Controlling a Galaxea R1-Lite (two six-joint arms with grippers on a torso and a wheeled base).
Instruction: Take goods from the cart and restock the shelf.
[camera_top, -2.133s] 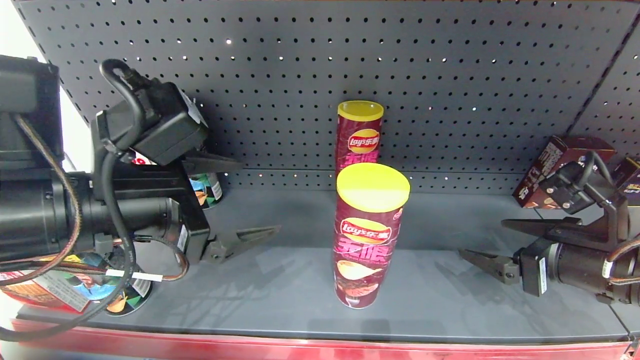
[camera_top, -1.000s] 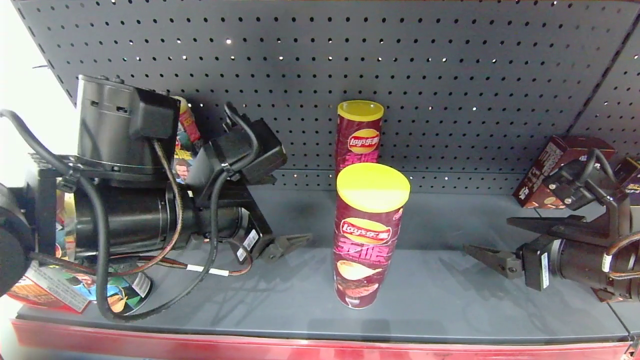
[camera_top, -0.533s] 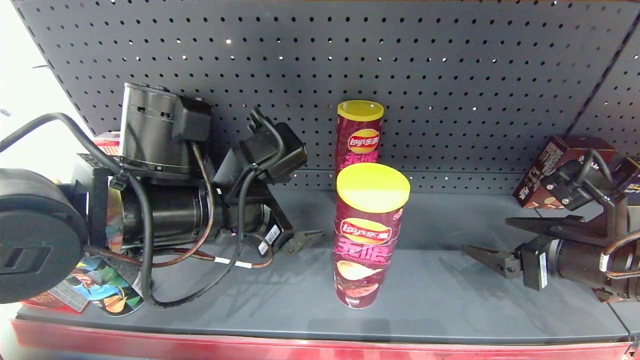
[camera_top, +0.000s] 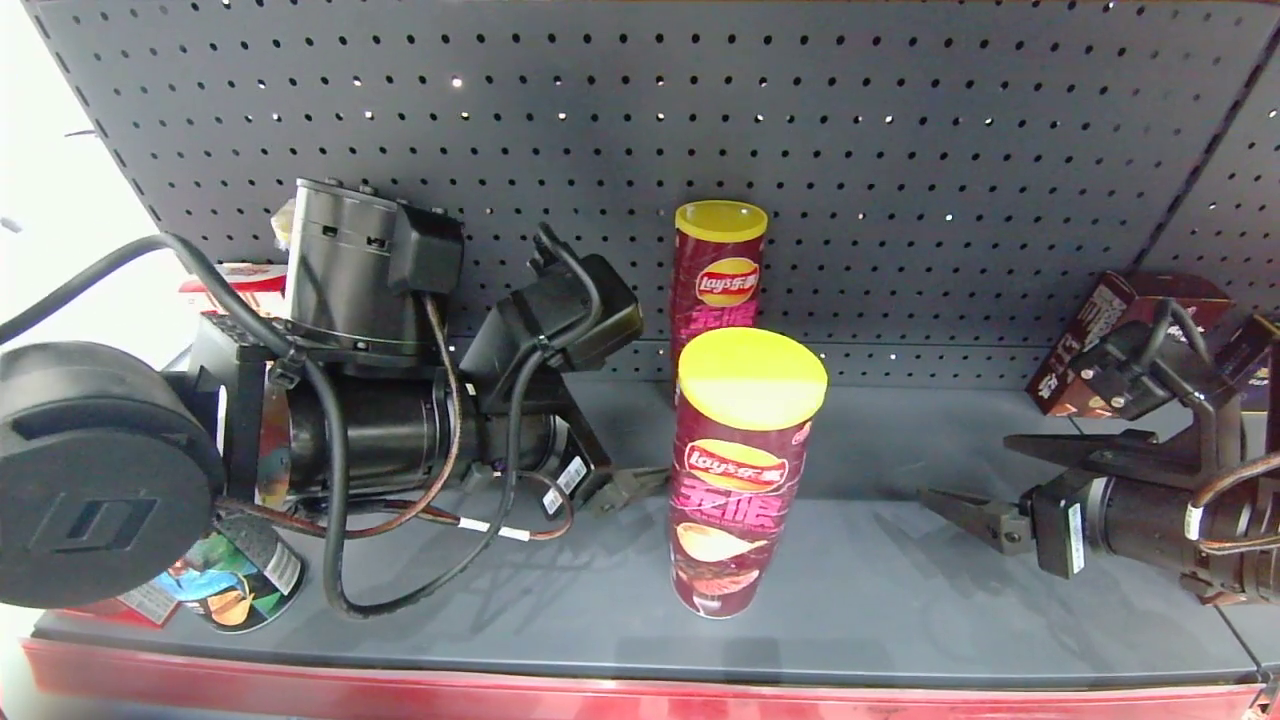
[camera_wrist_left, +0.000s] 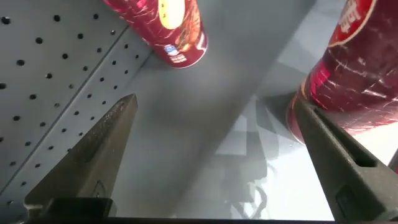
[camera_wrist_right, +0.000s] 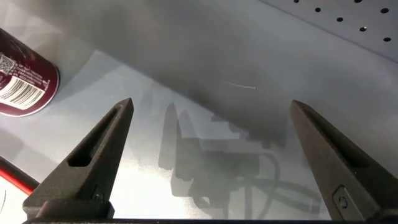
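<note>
Front chip can (camera_top: 745, 470): you'll find it upright mid-shelf (camera_top: 880, 600), near the front edge.
Rear chip can (camera_top: 718, 265): directly behind, against the pegboard (camera_top: 900, 150).
Left gripper (camera_wrist_left: 211, 109): jaws apart, one finger at the front chip can's base; contact unclear.
Right gripper (camera_top: 968, 468): jaws apart, empty, well off to the right.

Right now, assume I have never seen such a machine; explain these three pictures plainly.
This is a two-armed robot at a shop shelf. The wide picture comes from a camera on its head. The other two come from cameras on its wrists, each looking out between that gripper's two fingers. On the grey metal shelf stand two tall dark-red cans with yellow lids: the front can and, behind it, the rear can. The left gripper is open, one finger close beside the front can. The right gripper is open farther right. Neither holds anything. At the right end sit brown boxes.
</note>
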